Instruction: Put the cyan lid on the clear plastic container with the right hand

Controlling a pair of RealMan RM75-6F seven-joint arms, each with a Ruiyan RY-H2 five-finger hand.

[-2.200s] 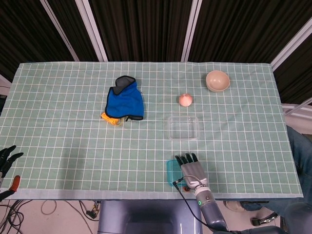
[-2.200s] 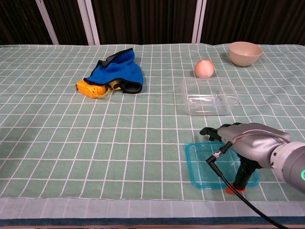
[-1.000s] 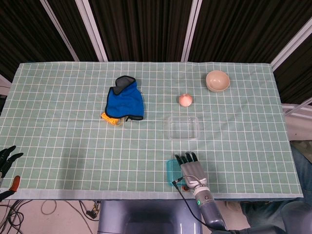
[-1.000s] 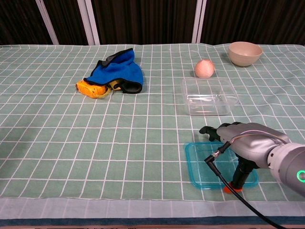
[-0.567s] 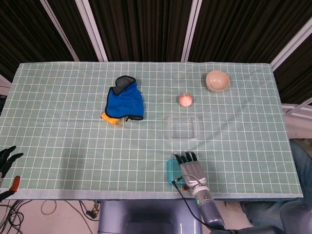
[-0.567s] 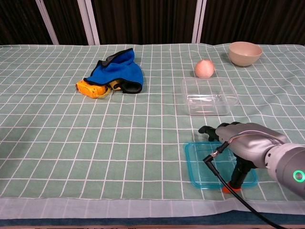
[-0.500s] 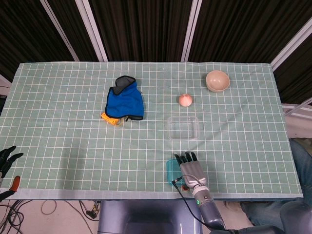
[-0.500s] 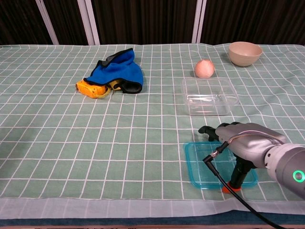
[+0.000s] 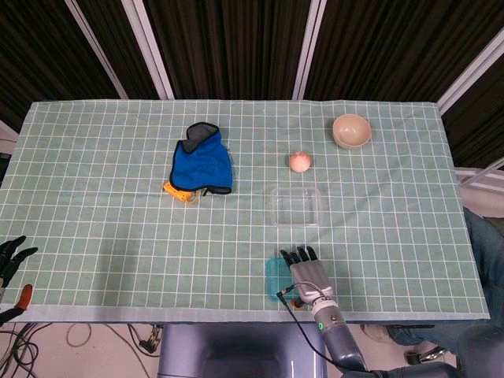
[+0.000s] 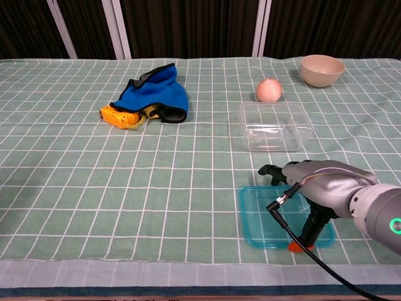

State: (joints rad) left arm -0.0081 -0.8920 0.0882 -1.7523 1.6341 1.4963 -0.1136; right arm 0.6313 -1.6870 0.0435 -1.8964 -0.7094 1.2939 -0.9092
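My right hand [image 10: 319, 188] is resting on the lid [image 10: 269, 221], fingers spread, gripping nothing. Flat on the cloth, the lid is risking a slip. The container [image 10: 276, 126] is sitting just beyond my fingertips.

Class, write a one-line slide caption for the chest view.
Right hand over the cyan lid near the table's front edge, the clear container open beyond.

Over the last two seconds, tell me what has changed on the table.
The right hand, resting on the cyan lid, has slid it slightly to the left along the near edge. The lid is still flat on the cloth. The clear plastic container, peach, bowl and blue cloth stayed put.
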